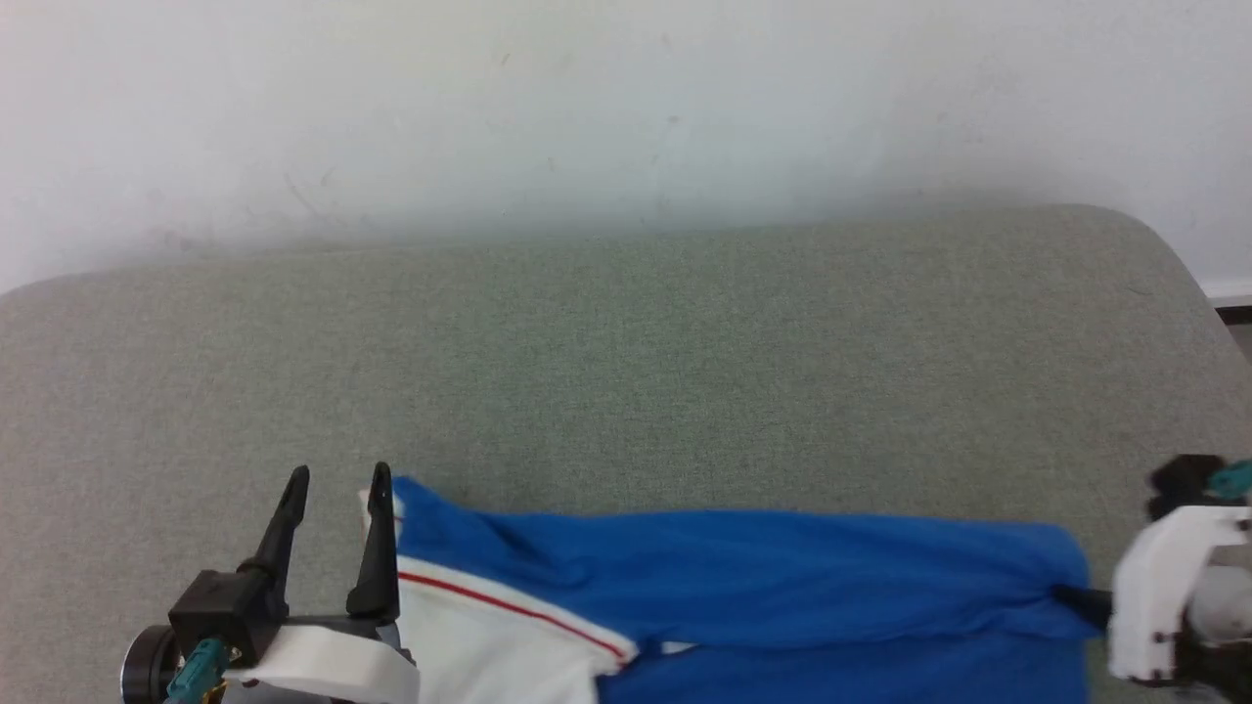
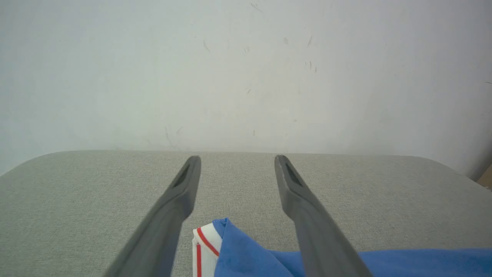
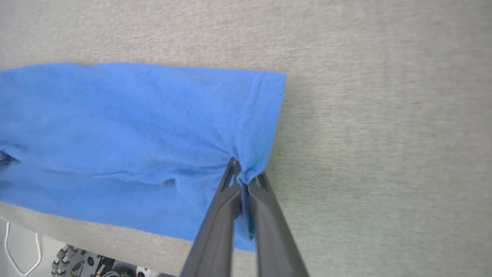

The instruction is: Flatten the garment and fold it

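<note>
Two grippers work the garment [image 1: 743, 567] lying on the counter [image 1: 626, 372]. The right gripper [image 3: 245, 177] pinches its blue hem, while the left gripper [image 1: 339, 479] stands wide, the red-striped white corner below its fingers. The cloth looks soft, light and limp, so hems and corners probably hold best.

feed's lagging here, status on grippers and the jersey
Right gripper shut on garment hem. Left gripper open at its other end. Garment rumpled on grey surface. Nothing seen in the way.

Prob. test rm/lab: grey fabric-topped table [image 1: 626, 323] against scuffed white wall [image 1: 626, 98].
</note>
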Motion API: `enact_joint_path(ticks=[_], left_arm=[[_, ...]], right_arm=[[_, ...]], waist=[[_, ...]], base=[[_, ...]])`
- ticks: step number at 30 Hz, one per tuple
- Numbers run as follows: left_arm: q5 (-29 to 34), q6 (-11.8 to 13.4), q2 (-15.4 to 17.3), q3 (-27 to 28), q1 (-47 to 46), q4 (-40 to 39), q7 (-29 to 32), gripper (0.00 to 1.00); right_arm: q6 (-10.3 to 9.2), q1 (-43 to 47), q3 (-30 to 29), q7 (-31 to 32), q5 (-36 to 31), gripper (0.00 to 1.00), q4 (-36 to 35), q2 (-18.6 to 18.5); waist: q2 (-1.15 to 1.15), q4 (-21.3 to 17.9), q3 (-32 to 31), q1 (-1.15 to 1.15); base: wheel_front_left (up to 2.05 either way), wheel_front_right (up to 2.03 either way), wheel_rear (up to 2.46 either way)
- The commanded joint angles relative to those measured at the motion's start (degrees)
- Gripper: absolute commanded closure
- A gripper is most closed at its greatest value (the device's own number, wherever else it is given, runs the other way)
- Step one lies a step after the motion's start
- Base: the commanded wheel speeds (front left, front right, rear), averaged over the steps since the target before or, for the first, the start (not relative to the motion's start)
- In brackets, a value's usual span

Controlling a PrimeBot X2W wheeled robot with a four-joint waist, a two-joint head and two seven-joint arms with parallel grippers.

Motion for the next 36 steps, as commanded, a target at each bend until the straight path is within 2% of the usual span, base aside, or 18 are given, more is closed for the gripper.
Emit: enact_joint_path(ticks=[1,5,8,11,13,14,19,24,29,36], left_arm=[[-0.31,0.37,0.28,0.02,0.45,-0.12,0.0,0.0],[-0.41,0.3,0.29,0.11,0.28,-0.21,-0.1,0.0],[-0.56,0.33,0.24,0.16,0.29,0.14,-0.15,0.0],[-0.69,0.38,0.15,0.27,0.38,0.37,-0.22,0.0],[-0.76,0.38,0.09,0.27,0.44,0.52,-0.26,0.0],[-0.76,0.38,0.09,0.27,0.44,0.52,-0.26,0.0],[-1.04,0.14,-0.11,-0.03,0.2,0.8,-0.29,0.0],[-1.06,-0.37,-0.2,-0.85,-0.95,1.26,0.23,0.0],[-0.78,-0.94,-0.08,-1.8,-2.6,1.39,1.03,0.0],[0.06,-0.51,-0.47,-2.61,-4.74,1.78,1.36,0.0]], right_arm=[[-0.04,1.2,-3.07,0.47,-1.3,1.0,-0.83,-1.52],[-0.04,2.51,-10.09,1.67,-3.37,1.0,-1.71,-2.73],[-0.04,3.3,-14.67,3.1,-4.51,1.0,-2.83,-2.03],[-0.04,3.67,-16.63,6.13,-2.9,1.0,-5.11,1.09],[-0.04,3.65,-16.17,9.16,1.09,1.0,-7.21,4.39],[-0.04,3.65,-16.17,9.16,1.09,1.0,-7.21,4.39],[-0.04,3.36,-12.98,15.57,13.02,1.0,-13.21,12.09],[-0.04,1.4,-7.15,17.12,18.8,1.0,-15.49,17.81],[-0.04,-2.46,1.31,12.8,21.08,1.0,-13.03,20.35],[-0.04,-8.57,13.5,2.69,22.81,1.0,-5.48,20.9]], waist=[[0.0,-0.23,0.35,0.0],[0.0,-0.39,0.96,0.0],[0.0,-0.4,1.09,0.0],[0.0,-0.45,1.08,0.0],[0.0,-0.39,0.93,0.0],[0.0,-0.39,0.93,0.0],[0.0,0.23,0.82,0.0],[0.0,1.81,1.12,0.0],[0.0,4.62,2.29,0.0],[0.0,8.7,5.07,0.0]], base=[[0.0,0.0,0.0],[0.0,0.0,0.0],[0.0,0.0,0.0],[0.0,0.0,0.0],[0.0,0.0,0.0],[0.0,0.0,0.0],[0.0,0.0,0.0],[0.0,0.0,0.0],[0.0,0.0,0.0],[0.0,0.0,0.0]])
